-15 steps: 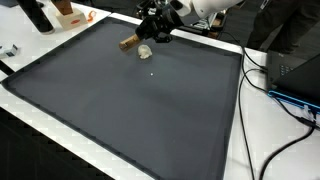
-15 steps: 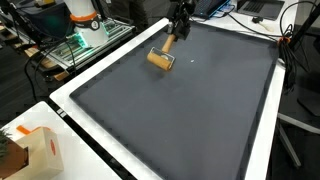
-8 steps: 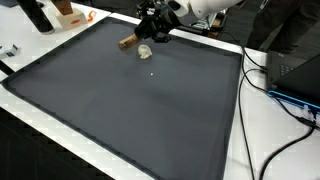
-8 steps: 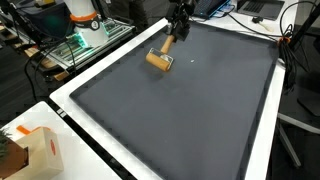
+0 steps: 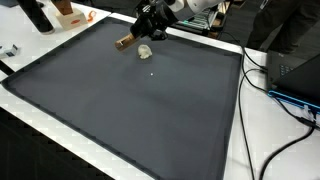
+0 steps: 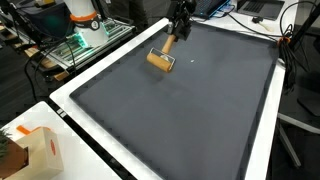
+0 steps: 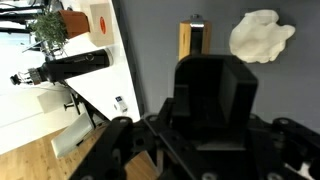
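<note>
The gripper (image 6: 178, 30) is holding the wooden-handled tool (image 6: 160, 58), beside a crumpled white wad (image 7: 262, 36). The fingers grip the handle. Carrying it away is judged needed.

The light is even and soft and comes from above, as in an office. The dark mat (image 5: 130, 100) has a weak pale sheen and no hard glare, and shadows on it are faint. Both exterior views are small and slightly soft. In the wrist view the gripper (image 7: 206, 80) is close, dark and blurred, and the white tabletop (image 7: 55, 112) looks overexposed
</note>
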